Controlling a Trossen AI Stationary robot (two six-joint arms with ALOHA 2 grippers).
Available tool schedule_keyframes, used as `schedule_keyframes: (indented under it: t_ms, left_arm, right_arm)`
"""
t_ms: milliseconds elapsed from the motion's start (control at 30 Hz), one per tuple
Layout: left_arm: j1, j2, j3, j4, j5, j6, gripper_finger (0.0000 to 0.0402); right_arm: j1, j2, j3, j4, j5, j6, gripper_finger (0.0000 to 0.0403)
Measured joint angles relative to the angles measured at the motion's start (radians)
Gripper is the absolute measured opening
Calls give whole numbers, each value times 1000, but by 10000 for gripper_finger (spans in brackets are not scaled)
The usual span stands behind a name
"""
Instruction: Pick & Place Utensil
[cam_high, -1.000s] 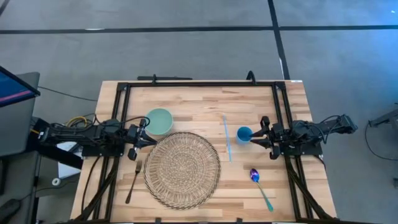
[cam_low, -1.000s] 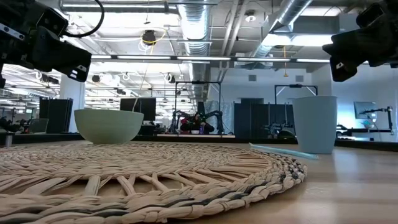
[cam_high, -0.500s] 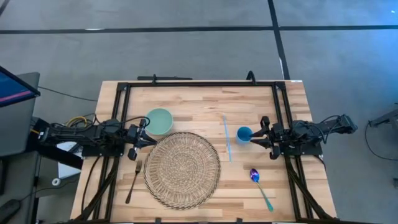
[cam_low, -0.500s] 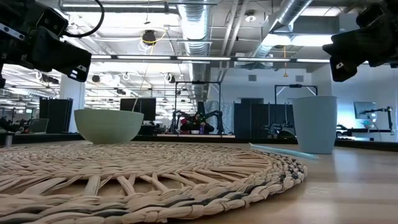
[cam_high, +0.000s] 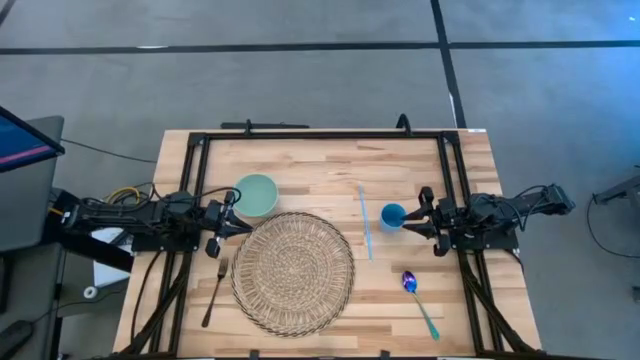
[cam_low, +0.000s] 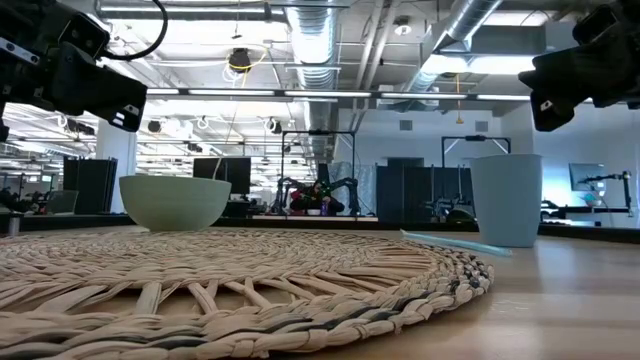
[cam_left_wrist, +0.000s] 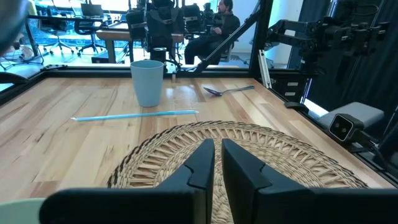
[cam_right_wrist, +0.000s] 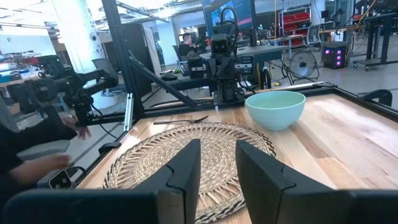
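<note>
A fork (cam_high: 217, 288) lies on the wood at the near left, beside a round woven placemat (cam_high: 293, 271). A spoon (cam_high: 420, 300) with a purple bowl and teal handle lies at the near right. My left gripper (cam_high: 243, 222) hovers at the placemat's left edge, next to a pale green bowl (cam_high: 255, 195); its fingers (cam_left_wrist: 217, 146) stand almost together, holding nothing. My right gripper (cam_high: 408, 222) hovers beside a blue cup (cam_high: 393, 215); its fingers (cam_right_wrist: 217, 149) stand a little apart, empty.
A light blue straw (cam_high: 365, 220) lies between the placemat and the cup. A black frame (cam_high: 320, 135) runs around the table's edges. In the right wrist view a person's blurred hand (cam_right_wrist: 37, 165) shows beyond the table's side.
</note>
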Motion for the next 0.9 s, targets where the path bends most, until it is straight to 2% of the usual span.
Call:
schedule_keyframes:
  t_ms: [733, 900]
  left_arm:
    - [0, 0, 0, 31, 0, 0, 31]
    - [0, 0, 0, 34, 0, -49, 31]
  right_arm:
    - [0, 0, 0, 0, 0, 0, 95]
    - [0, 0, 0, 0, 0, 0, 95]
